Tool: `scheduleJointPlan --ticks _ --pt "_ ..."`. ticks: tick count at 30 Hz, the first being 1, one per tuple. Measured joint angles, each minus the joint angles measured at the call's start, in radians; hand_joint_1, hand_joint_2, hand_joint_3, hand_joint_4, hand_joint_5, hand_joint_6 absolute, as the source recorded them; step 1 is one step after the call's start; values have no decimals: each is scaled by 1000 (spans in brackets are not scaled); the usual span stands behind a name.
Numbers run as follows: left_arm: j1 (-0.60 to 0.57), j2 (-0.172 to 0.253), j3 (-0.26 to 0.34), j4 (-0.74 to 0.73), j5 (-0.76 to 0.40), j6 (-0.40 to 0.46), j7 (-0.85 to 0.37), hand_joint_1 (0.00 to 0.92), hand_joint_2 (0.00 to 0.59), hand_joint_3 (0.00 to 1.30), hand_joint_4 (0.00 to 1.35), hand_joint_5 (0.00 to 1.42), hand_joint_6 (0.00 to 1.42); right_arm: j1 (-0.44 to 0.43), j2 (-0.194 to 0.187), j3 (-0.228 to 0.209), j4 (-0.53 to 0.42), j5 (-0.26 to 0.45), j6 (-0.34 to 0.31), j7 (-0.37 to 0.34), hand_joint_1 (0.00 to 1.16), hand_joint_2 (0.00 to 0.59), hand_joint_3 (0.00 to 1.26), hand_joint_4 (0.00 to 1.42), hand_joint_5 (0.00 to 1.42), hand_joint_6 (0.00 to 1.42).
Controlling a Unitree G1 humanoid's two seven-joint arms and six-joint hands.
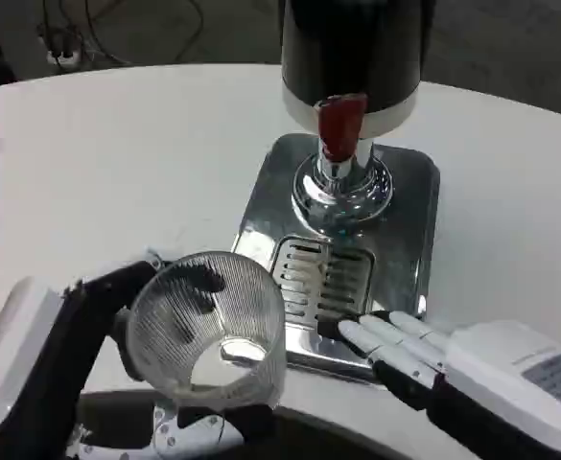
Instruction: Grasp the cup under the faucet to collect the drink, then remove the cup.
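A clear ribbed plastic cup is held by my left hand at the lower left, tilted so its open mouth faces the camera. It sits left of the drip grille, apart from the spout. The drink dispenser stands at the top centre, dark-bodied with a red tap lever above a chrome faucet base. My right hand hovers above the front right edge of the chrome drip tray, fingers stretched out flat toward the grille and holding nothing.
The white table stretches wide to the left and behind the tray. Its far edge meets a dark floor with cables at the top left. The table's curved near edge runs just below the hands.
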Motion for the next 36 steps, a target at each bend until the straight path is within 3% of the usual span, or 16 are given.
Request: scheduleJointPlan --ticks 8,36 --pt "-1 0 3 9 0 0 0 743 53 689 727 961 1022 -9 10 21 0 -18 1 6 412 434 3 0 0 0" --pt "-5 0 35 55 -10 -6 4 745 54 689 727 961 1022 -16 42 34 0 -43 3 27 413 430 13 0 0 0"
